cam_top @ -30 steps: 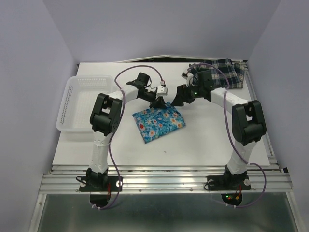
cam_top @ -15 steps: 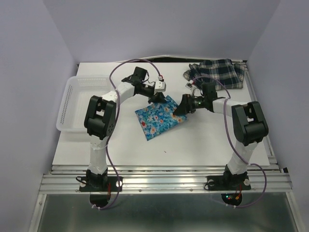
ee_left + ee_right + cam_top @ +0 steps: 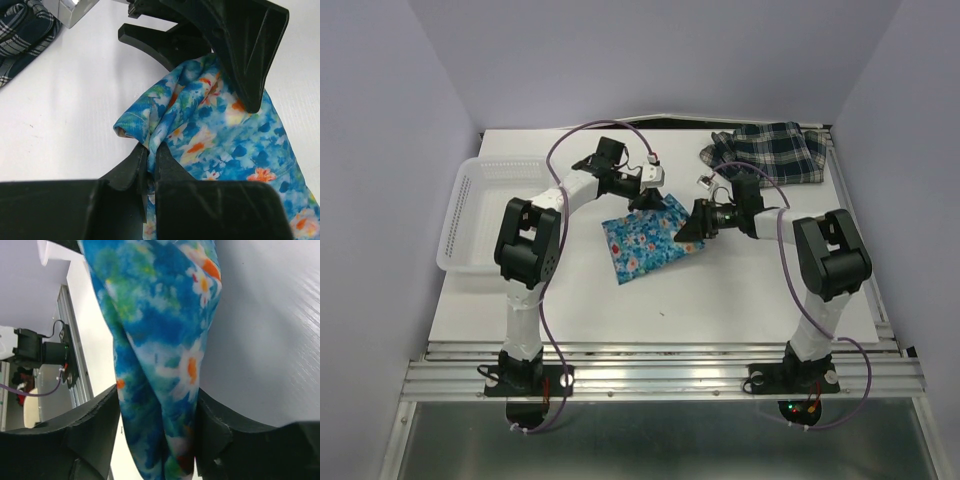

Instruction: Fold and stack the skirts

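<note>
We find the work area to be a white desk (image 3: 740, 290), closed in on the left, right and far sides by plain pale-lilac walls (image 3: 380, 150). A ribbed aluminium rail (image 3: 660, 372) runs along the near edge and carries both arm bases. In the right wrist view the desk surface shows fine parallel grooves. Purple cables (image 3: 552, 300) loop along each arm.

We see a white lattice basket (image 3: 455, 215) at the desk's left edge, partly overhanging it. The plaid skirt (image 3: 775, 150) lies bunched in the far right corner, well apart from both hands.

The floral skirt (image 3: 640, 248) lies near the middle of the desk, folded into a rough rectangle set at an angle.

The left hand (image 3: 648, 207) is at the skirt's far edge. Its fingers are closed almost together on a raised fold of the floral cloth, which stands off the desk there.

The right hand (image 3: 682, 234) is at the skirt's right corner, just beside the left hand. Its fingers stand partly apart, one on each side of a hanging fold of the floral skirt, and the cloth fills the gap between them. That fold is only enclosed, not yet clamped.
</note>
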Controlling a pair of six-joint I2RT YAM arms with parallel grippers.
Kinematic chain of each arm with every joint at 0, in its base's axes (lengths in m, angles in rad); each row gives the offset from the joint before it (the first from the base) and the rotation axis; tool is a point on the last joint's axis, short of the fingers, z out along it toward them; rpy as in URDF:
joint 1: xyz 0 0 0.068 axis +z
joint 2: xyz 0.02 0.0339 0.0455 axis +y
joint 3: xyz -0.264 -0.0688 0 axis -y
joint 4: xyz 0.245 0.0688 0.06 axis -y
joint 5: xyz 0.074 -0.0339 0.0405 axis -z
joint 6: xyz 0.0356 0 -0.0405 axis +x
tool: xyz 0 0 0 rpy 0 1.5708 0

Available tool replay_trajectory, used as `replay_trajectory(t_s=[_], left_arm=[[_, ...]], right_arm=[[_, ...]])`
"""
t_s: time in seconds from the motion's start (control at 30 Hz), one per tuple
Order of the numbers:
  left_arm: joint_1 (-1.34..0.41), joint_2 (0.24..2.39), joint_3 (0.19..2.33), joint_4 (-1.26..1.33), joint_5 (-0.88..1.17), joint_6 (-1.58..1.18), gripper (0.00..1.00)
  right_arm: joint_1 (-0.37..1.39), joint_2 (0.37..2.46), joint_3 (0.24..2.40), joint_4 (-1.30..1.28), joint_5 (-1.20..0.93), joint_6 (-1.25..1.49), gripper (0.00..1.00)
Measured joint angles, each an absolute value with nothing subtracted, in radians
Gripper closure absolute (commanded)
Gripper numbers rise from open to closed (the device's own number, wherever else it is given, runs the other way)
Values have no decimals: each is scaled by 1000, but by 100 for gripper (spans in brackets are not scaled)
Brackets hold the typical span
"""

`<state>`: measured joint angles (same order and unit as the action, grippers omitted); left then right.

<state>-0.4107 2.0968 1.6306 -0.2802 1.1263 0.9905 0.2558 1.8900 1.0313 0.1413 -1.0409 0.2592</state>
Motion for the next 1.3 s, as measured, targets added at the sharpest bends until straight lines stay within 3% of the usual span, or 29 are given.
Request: replay_trajectory(t_s=[0.1,0.17,0.3,0.53,0.7,0.73,0.77,0.83,0.93,0.97,1.0,1.03,1.3], left_arm=[[-411,2097,1620,-236,1125,958,100],[-410,2097,1615,-220,1124,943,100],[-409,2097,1612,-190,1121,913,100],[-397,2097,1608,-138,1121,861,100],[-391,2097,1594,-125,1121,850,99],[-391,2097,1594,-122,1121,849,96],[-391,2097,1594,-119,1121,848,92],[-391,2097,1594,-115,1116,847,75],[-391,2095,1593,-104,1102,834,47],[-391,2092,1588,-94,1090,826,19],[-391,2088,1581,-87,1081,808,15],[-391,2077,1566,-62,1052,778,2],[-370,1943,1491,84,819,585,1]], right_arm=[[256,1898,1031,155,-1035,281,38],[256,1906,1032,164,-1028,294,16],[256,1935,1043,157,-1018,313,15],[256,1942,992,223,-1015,396,39],[256,1941,970,295,-1008,454,70],[256,1940,969,308,-1007,461,75],[256,1939,969,322,-1005,471,89],[256,1934,969,334,-1001,471,99],[256,1917,971,323,-981,456,99],[256,1909,978,311,-966,436,99],[257,1905,989,294,-952,424,99],[257,1901,1000,280,-936,396,99],[257,1901,1265,-1,-749,134,99]])
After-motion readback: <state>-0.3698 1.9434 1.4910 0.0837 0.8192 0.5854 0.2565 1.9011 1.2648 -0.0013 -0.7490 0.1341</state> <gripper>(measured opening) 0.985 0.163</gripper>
